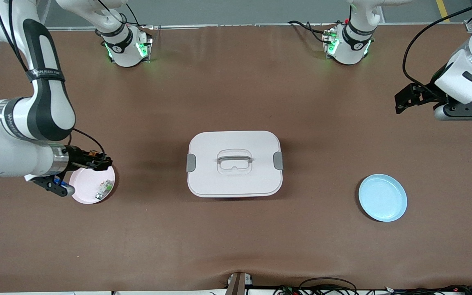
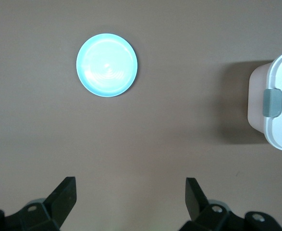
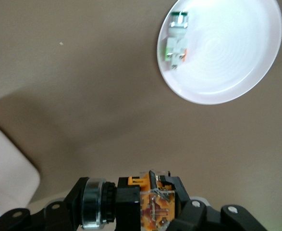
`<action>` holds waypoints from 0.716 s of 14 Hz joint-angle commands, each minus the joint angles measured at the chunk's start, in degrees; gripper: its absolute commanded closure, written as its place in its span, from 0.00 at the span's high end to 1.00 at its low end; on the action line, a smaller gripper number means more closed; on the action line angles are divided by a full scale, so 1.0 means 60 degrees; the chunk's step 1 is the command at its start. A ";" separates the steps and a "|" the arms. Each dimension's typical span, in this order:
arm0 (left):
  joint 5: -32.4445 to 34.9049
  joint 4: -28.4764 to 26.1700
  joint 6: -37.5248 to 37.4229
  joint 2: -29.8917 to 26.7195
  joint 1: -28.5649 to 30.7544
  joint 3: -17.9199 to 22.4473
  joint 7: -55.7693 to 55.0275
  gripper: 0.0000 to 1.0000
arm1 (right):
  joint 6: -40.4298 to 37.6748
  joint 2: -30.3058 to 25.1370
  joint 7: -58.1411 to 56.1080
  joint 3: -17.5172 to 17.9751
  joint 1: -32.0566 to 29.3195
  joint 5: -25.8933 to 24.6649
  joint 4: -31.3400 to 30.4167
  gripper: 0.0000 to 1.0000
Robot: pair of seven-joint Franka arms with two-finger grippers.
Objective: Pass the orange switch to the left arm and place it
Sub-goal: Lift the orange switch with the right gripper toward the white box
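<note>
Surface: a brown mat covers the table (image 1: 236, 82), with a slight ripple at the lower centre edge of the front view, where cables trail. A strip of grey floor shows along the top of that frame.

The box (image 1: 234, 163) sits at frame centre, lid on, grey clasps at both ends. A pink plate (image 1: 96, 192) lies at centre-left of the frame, toward the right arm's end of the table, with a small green-and-white component (image 1: 104, 189) on it. A blue plate (image 1: 382, 197) lies at lower right, toward the left arm's end.

Right gripper (image 1: 104, 161): over the upper rim of the pink plate, fingers clamped on the orange switch (image 3: 153, 204). The right wrist view shows the switch lifted above the mat, at the bottom of that frame.

Left gripper (image 1: 402, 100): at the upper right of the front view, over bare mat. The arm waits. Its fingers (image 2: 64, 195) stand wide apart, nothing between them.
</note>
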 commanded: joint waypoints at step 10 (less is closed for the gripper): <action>-0.0014 -0.0039 0.0235 -0.0061 -0.0095 -0.0752 -0.0130 1.00 | 0.0261 -0.0213 0.4403 -0.0047 0.1438 0.4135 0.0291 0.35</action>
